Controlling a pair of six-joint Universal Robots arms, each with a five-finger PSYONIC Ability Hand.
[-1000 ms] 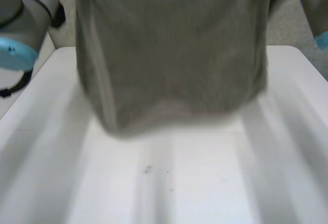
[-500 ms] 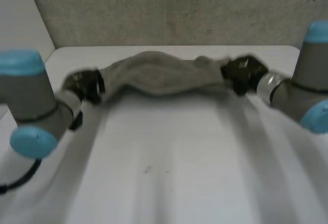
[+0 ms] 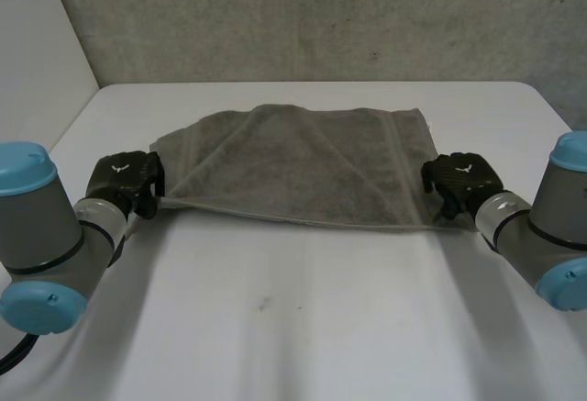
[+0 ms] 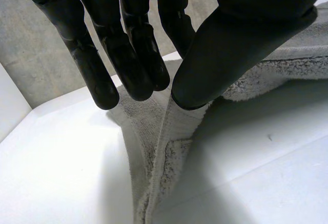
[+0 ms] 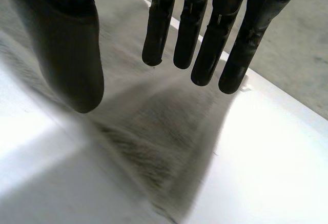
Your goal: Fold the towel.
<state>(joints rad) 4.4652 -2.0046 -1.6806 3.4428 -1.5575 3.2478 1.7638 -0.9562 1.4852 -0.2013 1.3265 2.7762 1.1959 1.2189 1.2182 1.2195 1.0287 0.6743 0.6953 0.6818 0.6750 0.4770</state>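
The grey towel [image 3: 303, 167] lies spread out across the far half of the white table [image 3: 303, 328]. My left hand [image 3: 128, 176] is at its near left corner. In the left wrist view the thumb and fingers [image 4: 133, 55] pinch that corner of the towel [image 4: 169, 147], which is lifted slightly off the table. My right hand [image 3: 459, 179] is at the near right corner. In the right wrist view its fingers [image 5: 205, 39] are straight, the thumb stands apart, and the towel [image 5: 154, 147] lies loose beneath them.
A grey wall [image 3: 303, 16] runs behind the table's far edge. Bare white tabletop stretches between the towel's near edge and me. Both forearms reach in low from the sides.
The towel hung up close in front of the head camera, then swung forward and down, and now lies flat. My right hand has opened and let go of its corner.
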